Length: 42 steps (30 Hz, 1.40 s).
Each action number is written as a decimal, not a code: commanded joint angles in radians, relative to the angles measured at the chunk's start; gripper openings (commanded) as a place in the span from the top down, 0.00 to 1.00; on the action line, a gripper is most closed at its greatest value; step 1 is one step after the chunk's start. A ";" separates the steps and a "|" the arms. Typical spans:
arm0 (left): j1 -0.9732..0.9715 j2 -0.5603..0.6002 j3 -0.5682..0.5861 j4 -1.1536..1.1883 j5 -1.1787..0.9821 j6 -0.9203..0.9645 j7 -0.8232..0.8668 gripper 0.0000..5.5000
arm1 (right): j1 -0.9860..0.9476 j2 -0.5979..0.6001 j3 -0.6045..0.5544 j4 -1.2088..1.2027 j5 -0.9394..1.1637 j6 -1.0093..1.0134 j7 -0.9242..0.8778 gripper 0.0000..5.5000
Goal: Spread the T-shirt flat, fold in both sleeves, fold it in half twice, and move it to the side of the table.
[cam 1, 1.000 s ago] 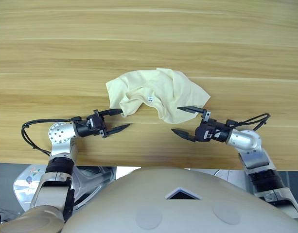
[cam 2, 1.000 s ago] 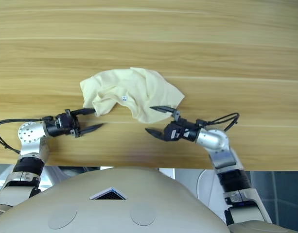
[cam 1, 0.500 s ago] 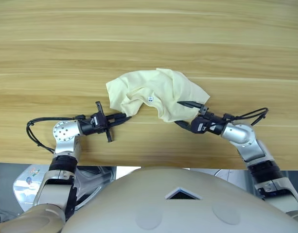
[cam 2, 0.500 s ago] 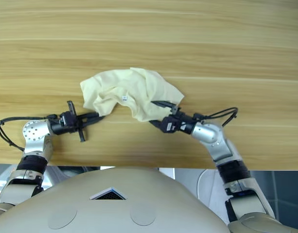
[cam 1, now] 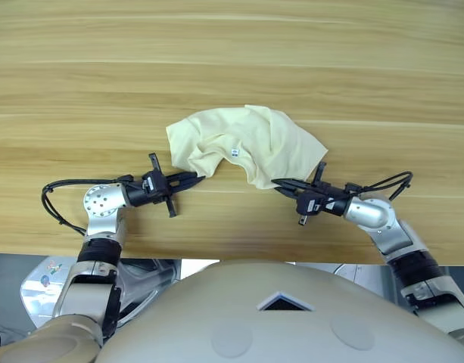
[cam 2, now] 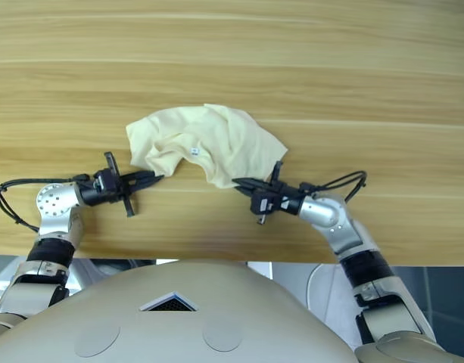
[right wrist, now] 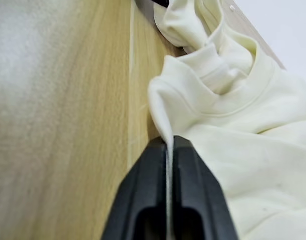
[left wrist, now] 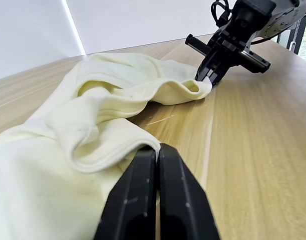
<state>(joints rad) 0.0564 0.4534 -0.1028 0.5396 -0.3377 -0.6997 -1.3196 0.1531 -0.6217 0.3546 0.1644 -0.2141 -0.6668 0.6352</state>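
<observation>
The left gripper (cam 1: 197,178), black fingers pressed together, pinches the near left edge of the T-shirt (cam 1: 247,144); the right gripper (cam 1: 281,182) is clamped on a fold at its lower right edge. The shirt lies crumpled just above the frame's centre, long axis running left to right and dipping slightly rightward. It is soft cream knit in rumpled, rounded folds, on a smooth wood-grain table (cam 1: 216,53)

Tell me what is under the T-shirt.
The crumpled T-shirt lies on the wooden table, with bare wood showing all round it. The left gripper and right gripper each pinch its near edge. Anything beneath the bunched folds is covered.
</observation>
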 commanded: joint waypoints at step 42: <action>-1.026 0.256 -0.201 0.227 -0.007 0.255 -0.276 1.00 | -0.672 -0.178 -0.419 0.175 0.587 0.273 0.754 1.00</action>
<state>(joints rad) -0.5705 0.7932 -0.1199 0.3246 -0.6811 -0.4708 -1.5185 -0.0677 -0.7460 -0.2479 0.0397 0.6492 -0.5265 1.4082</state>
